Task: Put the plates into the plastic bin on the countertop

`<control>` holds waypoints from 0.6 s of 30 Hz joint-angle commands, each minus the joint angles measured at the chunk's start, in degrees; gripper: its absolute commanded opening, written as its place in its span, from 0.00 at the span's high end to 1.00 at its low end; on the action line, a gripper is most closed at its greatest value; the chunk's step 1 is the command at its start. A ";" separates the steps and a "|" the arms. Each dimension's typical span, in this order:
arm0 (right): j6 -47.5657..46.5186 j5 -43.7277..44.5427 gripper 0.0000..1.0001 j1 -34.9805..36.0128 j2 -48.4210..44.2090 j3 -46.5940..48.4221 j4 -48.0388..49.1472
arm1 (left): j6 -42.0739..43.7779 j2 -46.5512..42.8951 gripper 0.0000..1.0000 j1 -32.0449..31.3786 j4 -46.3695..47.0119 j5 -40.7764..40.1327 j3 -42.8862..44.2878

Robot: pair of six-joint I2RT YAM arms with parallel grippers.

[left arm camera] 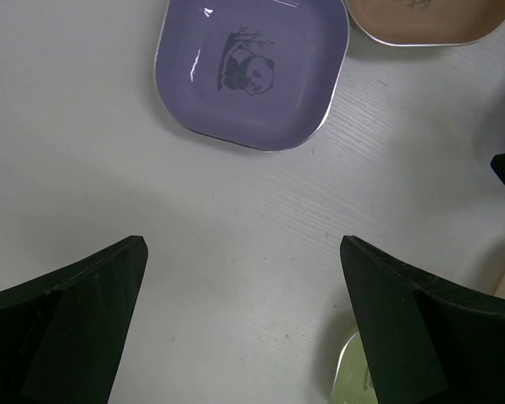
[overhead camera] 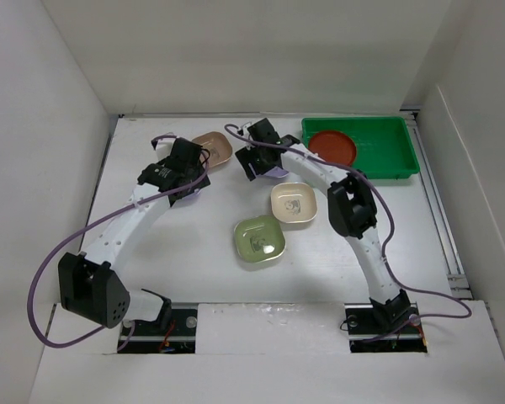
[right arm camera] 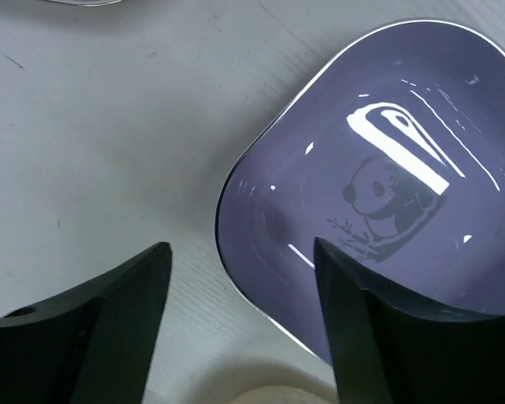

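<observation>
While bin (overhead camera: 389,141) spans left-right, 1 red plate (overhead camera: 332,147) inside.

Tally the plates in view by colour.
lilac plates: 2
red plate: 1 showing, in the bin
tan-brown plate: 1
cream plate: 1
pale green plate: 1
Total: 6

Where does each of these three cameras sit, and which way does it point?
Top external: high at the near edge, looking down on countertop and green bin; both arms show.
Left wrist: on the left arm, facing down at a lilac plate; left gripper shows.
Right wrist: close above a second lilac plate; right gripper shows.
Shared: top and left wrist both see the tan plate.
</observation>
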 commanded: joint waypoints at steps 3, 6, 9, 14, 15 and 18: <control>-2.33 -0.86 0.52 0.31 3.06 3.20 0.87 | 1.18 -1.10 0.00 0.14 1.52 0.31 -1.01; -2.94 -0.86 0.71 0.84 3.07 2.41 2.28 | 1.18 -1.62 0.00 0.14 1.52 0.31 -1.01; -3.47 -0.07 0.74 1.45 3.07 1.80 3.43 | 1.71 -1.63 0.00 0.14 2.04 0.31 -1.01; -5.49 2.38 1.00 1.45 1.75 2.41 5.45 | 1.71 -1.63 0.00 0.14 2.04 0.84 -1.54; -6.19 3.35 1.00 1.45 1.14 3.46 5.45 | 1.71 -1.63 0.00 0.14 2.04 0.84 -2.06; -7.42 7.47 1.00 1.45 -2.20 3.47 4.83 | 1.71 -1.63 0.00 0.14 2.04 0.84 -2.06</control>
